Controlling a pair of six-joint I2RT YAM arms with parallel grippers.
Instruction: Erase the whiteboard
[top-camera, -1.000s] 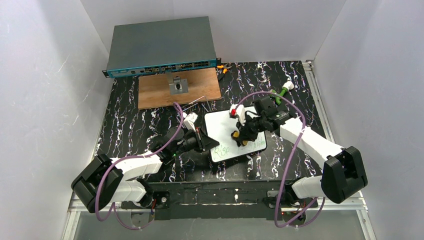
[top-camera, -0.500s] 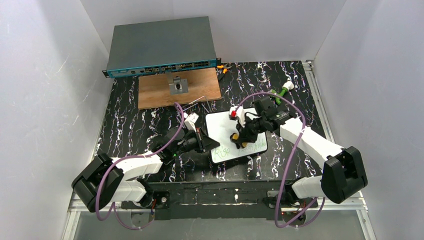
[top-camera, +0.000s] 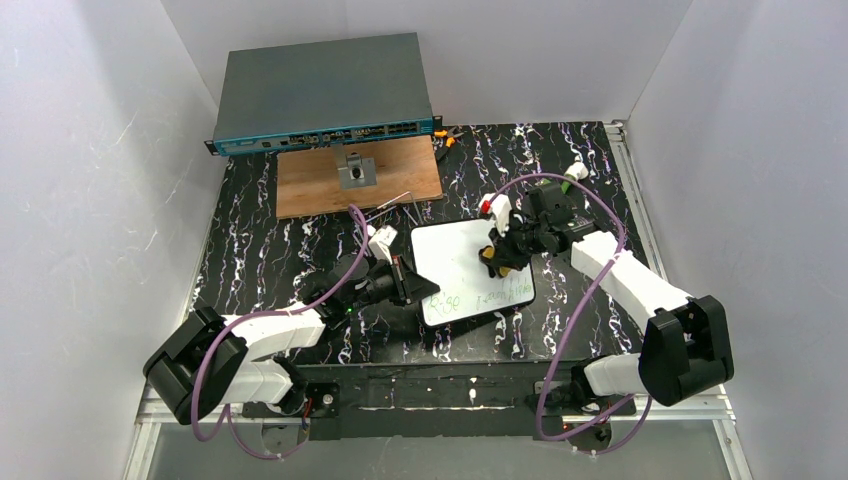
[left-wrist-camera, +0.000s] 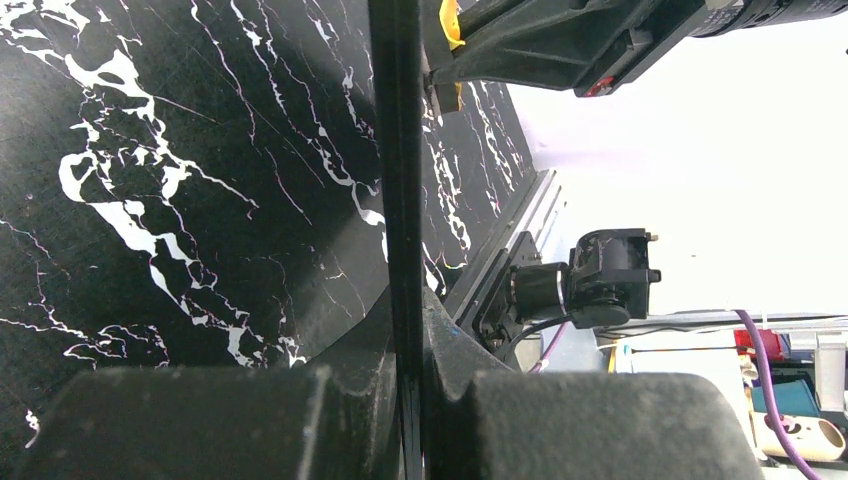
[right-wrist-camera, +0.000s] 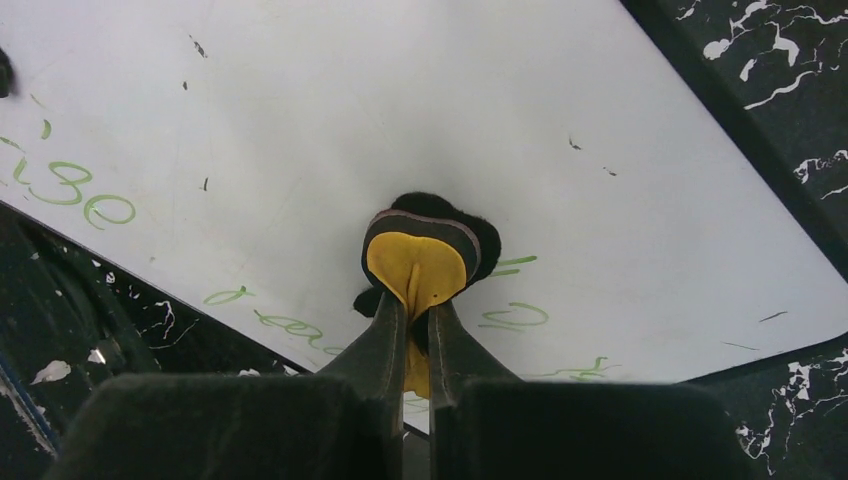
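The right claw (right-wrist-camera: 413, 310) pinches a small yellow-and-black felt eraser (right-wrist-camera: 420, 255) against the flat white, black-rimmed whiteboard (right-wrist-camera: 400, 100); the left claw (top-camera: 402, 281) is clamped on its left rim.

whiteboard (top-camera: 455, 265): green handwriting (right-wrist-camera: 65, 185), roughly "rise"

whiteboard (top-camera: 455, 265): wht, grn marks | table (top-camera: 260, 250): blk/wht marble | eraser (right-wrist-camera: 418, 262): yel, maybe blk

The left gripper (left-wrist-camera: 405, 345) pinches the whiteboard (left-wrist-camera: 397, 150) edge-on — a thin dark line — with marbled table (left-wrist-camera: 180, 200) to its left; beyond, the right gripper (left-wrist-camera: 452, 66) holds a yellow eraser (left-wrist-camera: 451, 20).
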